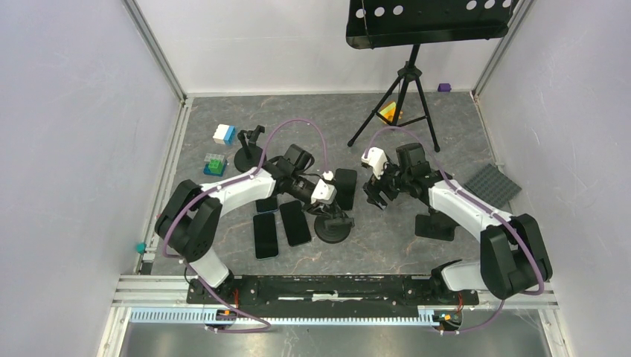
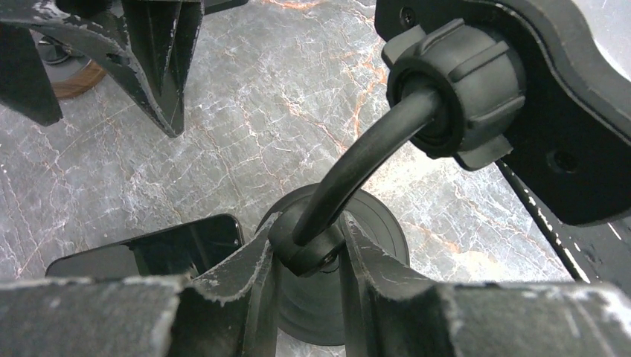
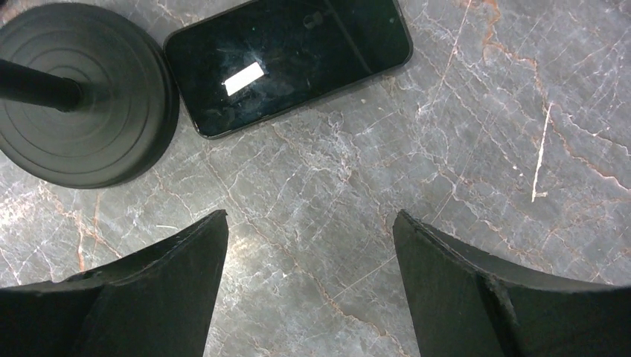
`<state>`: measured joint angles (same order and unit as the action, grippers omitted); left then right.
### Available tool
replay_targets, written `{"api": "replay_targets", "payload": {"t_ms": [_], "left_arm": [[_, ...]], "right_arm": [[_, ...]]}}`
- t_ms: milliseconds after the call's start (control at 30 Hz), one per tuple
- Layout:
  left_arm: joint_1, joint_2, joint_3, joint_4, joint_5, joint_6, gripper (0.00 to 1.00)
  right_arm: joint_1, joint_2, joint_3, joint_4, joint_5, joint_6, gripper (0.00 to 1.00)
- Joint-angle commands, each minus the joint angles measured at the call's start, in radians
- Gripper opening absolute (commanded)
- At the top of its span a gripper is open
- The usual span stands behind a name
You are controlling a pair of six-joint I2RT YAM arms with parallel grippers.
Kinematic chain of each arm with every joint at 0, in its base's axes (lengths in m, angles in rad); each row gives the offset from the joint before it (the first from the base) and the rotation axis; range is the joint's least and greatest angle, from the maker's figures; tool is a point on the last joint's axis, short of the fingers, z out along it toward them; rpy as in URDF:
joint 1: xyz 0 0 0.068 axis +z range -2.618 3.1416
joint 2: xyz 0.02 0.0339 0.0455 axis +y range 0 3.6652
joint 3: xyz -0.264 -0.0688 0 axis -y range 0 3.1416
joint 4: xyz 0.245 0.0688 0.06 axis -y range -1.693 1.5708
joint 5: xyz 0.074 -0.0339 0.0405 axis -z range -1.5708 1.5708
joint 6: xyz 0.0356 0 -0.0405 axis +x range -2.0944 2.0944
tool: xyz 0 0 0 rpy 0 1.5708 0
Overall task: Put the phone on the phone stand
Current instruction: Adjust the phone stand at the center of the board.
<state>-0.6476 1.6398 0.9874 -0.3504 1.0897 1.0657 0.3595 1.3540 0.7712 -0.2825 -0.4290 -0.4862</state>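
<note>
Marbled grey bench carried the phone, lying flat just beside the phone stand at its round base. The left end effector seemed clenched on the stand's neck, steadying it; the right end effector hung released and would best pinch the phone's long edges.

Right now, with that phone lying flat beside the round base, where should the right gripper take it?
I'd pinch the phone across its long edges near the middle, coming straight down: it lies flat, screen up, and the round base crowds one short end.
</note>
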Motion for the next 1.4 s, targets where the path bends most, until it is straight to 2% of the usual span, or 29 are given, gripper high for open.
{"api": "replay_targets", "payload": {"t_ms": [0,100,167,333,367,400,467,567,733,867,1133,1367], "left_arm": [[0.022,0.061,0.087,-0.142,0.003,0.163,0.23],[0.028,0.091,0.121,-0.175,0.0,0.183,0.33],[0.031,0.105,0.14,-0.199,-0.007,0.196,0.43],[0.04,0.084,0.141,-0.219,-0.025,0.199,0.71],[0.044,0.075,0.139,-0.218,-0.031,0.188,0.83],[0.048,0.064,0.138,-0.22,-0.04,0.176,0.91],[0.057,0.033,0.123,-0.219,-0.063,0.16,0.99],[0.078,-0.026,0.08,-0.208,-0.121,0.133,1.0],[0.113,-0.143,-0.025,-0.091,-0.256,0.001,1.0],[0.125,-0.221,-0.083,-0.056,-0.391,-0.128,1.0],[0.127,-0.412,-0.248,-0.02,-0.541,-0.142,1.0],[0.128,-0.526,-0.33,0.044,-0.598,-0.173,1.0]], "right_arm": [[0.007,0.012,0.054,0.065,-0.004,0.046,0.86],[0.01,0.027,0.064,0.1,0.012,0.082,0.86],[0.014,0.036,0.069,0.125,0.022,0.103,0.86],[0.042,0.073,0.071,0.198,0.068,0.173,0.87],[0.051,0.084,0.07,0.212,0.079,0.188,0.87],[0.059,0.094,0.069,0.225,0.091,0.206,0.87],[0.076,0.109,0.063,0.25,0.109,0.235,0.87],[0.116,0.125,0.054,0.288,0.178,0.275,0.88],[0.192,0.167,0.086,0.354,0.31,0.314,0.89],[0.207,0.229,0.12,0.387,0.334,0.36,0.89],[0.253,0.297,0.138,0.424,0.414,0.388,0.9],[0.286,0.329,0.152,0.443,0.423,0.403,0.9]]}}
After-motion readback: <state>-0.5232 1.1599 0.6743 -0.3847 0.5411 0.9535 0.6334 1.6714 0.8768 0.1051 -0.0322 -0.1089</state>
